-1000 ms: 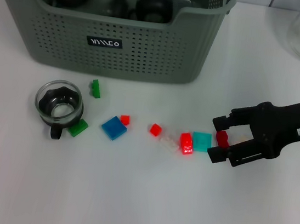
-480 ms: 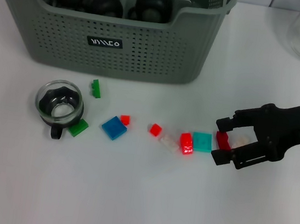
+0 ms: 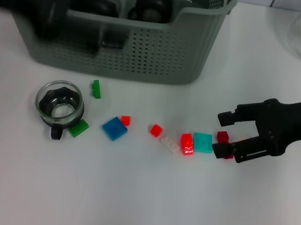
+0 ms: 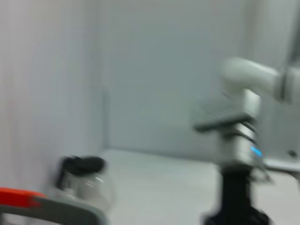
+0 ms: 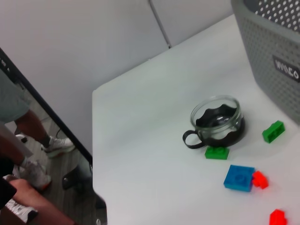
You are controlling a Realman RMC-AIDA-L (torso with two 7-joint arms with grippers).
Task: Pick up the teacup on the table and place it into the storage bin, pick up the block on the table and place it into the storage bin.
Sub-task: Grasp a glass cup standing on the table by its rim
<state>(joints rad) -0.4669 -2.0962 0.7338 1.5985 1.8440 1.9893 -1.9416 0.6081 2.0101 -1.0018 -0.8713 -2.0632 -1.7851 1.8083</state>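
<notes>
A white table (image 3: 128, 198) carried the grey-green storage bin (image 3: 147, 51) at the far side. Near its left front stood a glass teacup (image 3: 58, 106), with green blocks (image 3: 79, 128) beside it. A blue block (image 3: 114, 128), red blocks (image 3: 187, 144) and a teal block (image 3: 202, 142) lay in a row to the right.

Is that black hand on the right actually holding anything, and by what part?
The right hand has its fingers open above a small dark red block on the table, and is not holding anything.
</notes>
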